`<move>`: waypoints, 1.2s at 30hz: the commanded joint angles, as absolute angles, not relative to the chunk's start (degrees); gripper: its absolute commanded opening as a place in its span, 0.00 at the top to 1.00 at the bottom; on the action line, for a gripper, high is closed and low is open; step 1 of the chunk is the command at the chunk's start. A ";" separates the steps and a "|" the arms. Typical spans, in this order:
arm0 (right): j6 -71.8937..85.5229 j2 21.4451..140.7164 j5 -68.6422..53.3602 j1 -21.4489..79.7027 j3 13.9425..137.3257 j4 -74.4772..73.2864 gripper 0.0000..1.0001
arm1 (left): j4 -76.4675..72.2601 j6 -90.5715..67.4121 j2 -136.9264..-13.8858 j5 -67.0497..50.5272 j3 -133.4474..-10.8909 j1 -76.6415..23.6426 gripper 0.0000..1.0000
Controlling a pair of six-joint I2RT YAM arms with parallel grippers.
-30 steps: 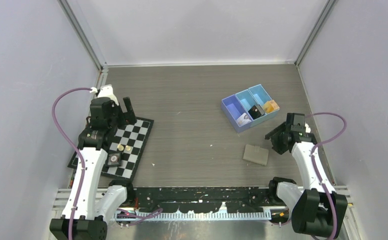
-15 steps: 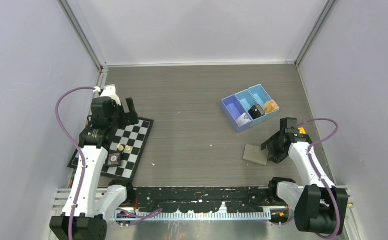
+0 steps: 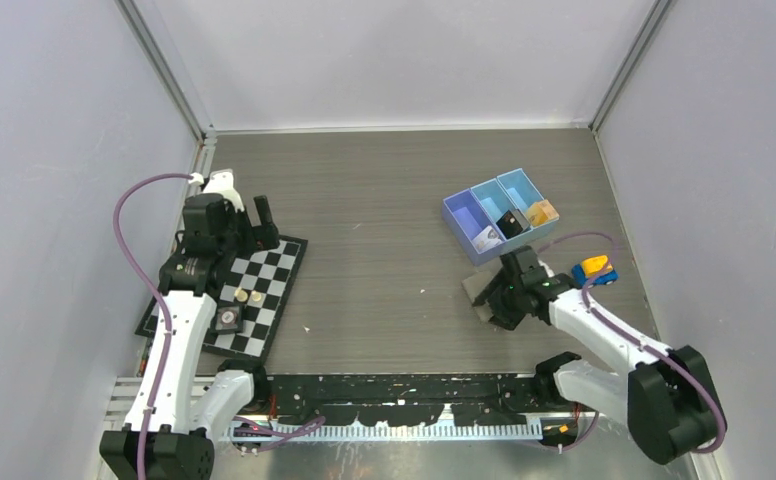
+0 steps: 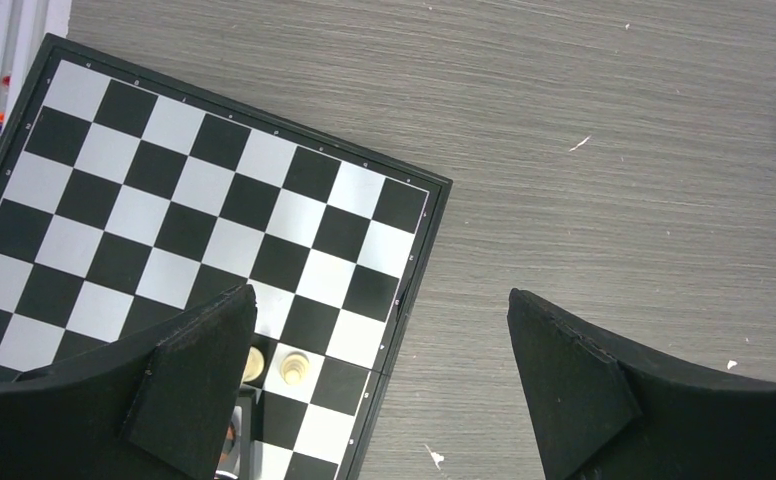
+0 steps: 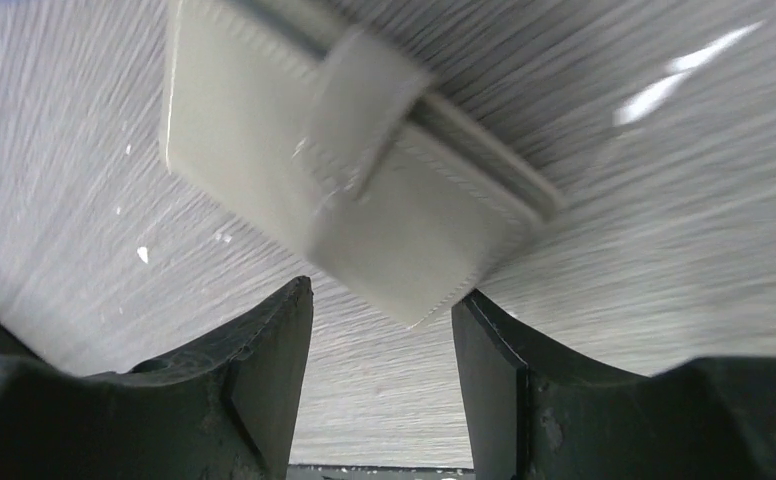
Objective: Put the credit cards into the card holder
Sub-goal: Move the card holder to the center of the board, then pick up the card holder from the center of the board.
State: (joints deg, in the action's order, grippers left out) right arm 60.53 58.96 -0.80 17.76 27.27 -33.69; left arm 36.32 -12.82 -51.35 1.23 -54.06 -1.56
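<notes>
Jaws of the right gripper (image 5: 384, 300) are standing half open, gripping nothing; the closed card holder (image 5: 344, 190) is lying just ahead, one corner pointing into their gap, perhaps touching.

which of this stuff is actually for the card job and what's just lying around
For the job: card holder; credit cards in the blue tray; right gripper at the holder's corner.

Lying about: chessboard; chess pieces on it; yellow-and-blue thing; left gripper, open above the board.
</notes>
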 commanded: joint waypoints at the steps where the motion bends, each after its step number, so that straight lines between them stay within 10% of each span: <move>1: 68.97 64.65 -0.21 27.04 28.09 -21.80 0.42 | 33.84 -11.78 -51.54 0.26 -53.79 -1.97 0.00; 12: 57.80 73.11 7.49 36.21 42.71 -26.90 0.39 | 34.48 -12.54 -55.72 -8.09 -54.35 -4.90 0.00; 24: 39.71 70.39 2.98 13.21 44.65 -43.02 0.34 | 33.01 -12.59 -56.58 -13.37 -53.62 -5.01 0.00; 36: 35.51 78.19 -7.05 11.73 42.30 -34.73 0.34 | 33.79 -11.52 -56.01 -11.44 -53.52 -5.54 0.00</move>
